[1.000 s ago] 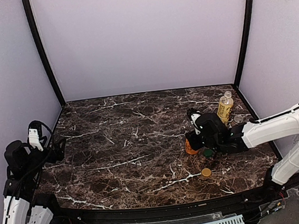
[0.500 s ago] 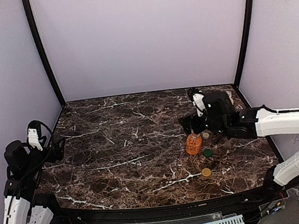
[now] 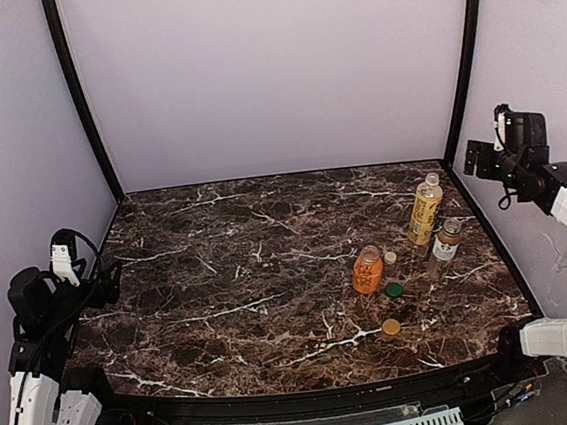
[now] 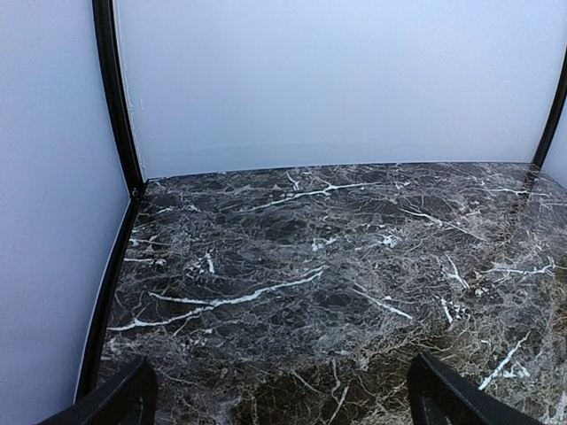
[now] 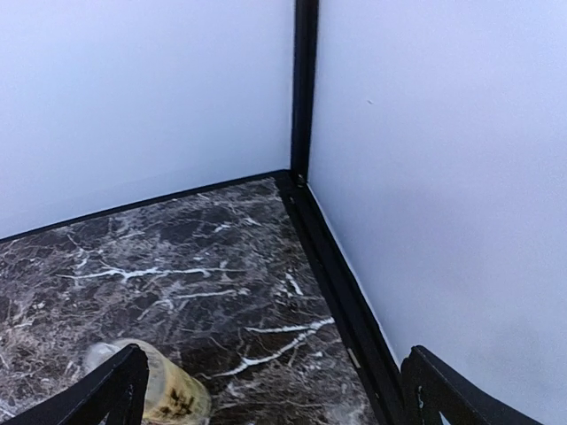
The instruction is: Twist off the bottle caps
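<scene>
Three loose on the bench point(image 3: 220, 279) by the orange bottle point(image 3: 368, 272) — cream cap point(image 3: 390, 257), green cap point(image 3: 394, 289), gold cap point(image 3: 390, 327). Tall bottle point(image 3: 425, 209) and clear bottle point(image 3: 445, 247) stand behind. Left gripper point(image 4: 282, 403) and right gripper point(image 5: 275, 390) are spread wide, empty — unscrewing likely finished.

We record one change: the right gripper point(image 3: 479, 156), a second ago low over the orange bottle point(image 3: 368, 271), now hangs high past the right edge of the counter point(image 3: 220, 279), leaving that bottle in plain view.
</scene>
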`<state>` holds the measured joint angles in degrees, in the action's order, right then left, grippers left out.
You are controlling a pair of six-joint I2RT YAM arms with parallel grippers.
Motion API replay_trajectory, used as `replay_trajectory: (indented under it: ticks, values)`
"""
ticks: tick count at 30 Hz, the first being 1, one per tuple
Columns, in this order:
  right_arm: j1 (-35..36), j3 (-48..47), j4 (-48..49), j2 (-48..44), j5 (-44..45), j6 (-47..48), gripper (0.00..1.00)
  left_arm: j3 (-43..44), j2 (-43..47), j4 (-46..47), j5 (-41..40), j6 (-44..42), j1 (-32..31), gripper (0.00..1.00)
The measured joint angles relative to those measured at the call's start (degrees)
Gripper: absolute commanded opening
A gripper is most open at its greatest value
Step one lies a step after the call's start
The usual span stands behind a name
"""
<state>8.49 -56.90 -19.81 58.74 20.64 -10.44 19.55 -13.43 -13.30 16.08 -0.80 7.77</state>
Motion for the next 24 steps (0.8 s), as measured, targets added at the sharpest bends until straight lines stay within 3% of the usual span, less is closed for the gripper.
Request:
replay_trajectory:
  ticks: [8,14,21,24]
  values:
    - [-17.8,14.7,-4.2,-13.4,-8.6,-3.3,0.99,-0.3,0.0,0.0,0.9,0.0,0.4,0.99]
    - [-18.4,25.7,-4.2,-22.5,-13.0,-6.3,0.99,-1.3,0.0,0.9,1.4,0.0,0.4,0.99]
    - [-18.4,34.3,-1.9,-37.1,-14.6,-10.9,0.98,-2.1,0.0,1.2,1.5,0.0,0.8,0.99]
    - [-18.4,36.2,-1.1,-39.4,-14.1,-13.2,0.99,-2.1,0.0,1.3,1.6,0.0,1.1,0.99]
